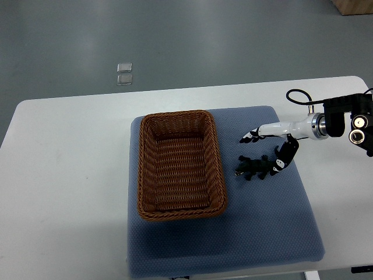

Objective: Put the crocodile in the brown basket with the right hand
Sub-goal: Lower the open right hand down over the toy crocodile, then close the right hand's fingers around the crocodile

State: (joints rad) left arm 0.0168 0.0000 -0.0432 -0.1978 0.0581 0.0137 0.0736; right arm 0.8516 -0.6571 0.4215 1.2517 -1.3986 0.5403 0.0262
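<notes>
A blue-grey padded mat (280,221) lies beneath the right hand (275,128) and spreads well to its left and toward the near edge. A white surface (64,175) carries the mat. Beyond that surface, far up and left of the hand, two small pale squares (124,73) lie touching on the grey floor (204,41). A brown box corner (354,6) shows in the far corner above the hand.

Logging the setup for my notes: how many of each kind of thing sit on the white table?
Blue mat: 1
Brown basket: 1
Toy crocodile: 1
Total: 3
</notes>
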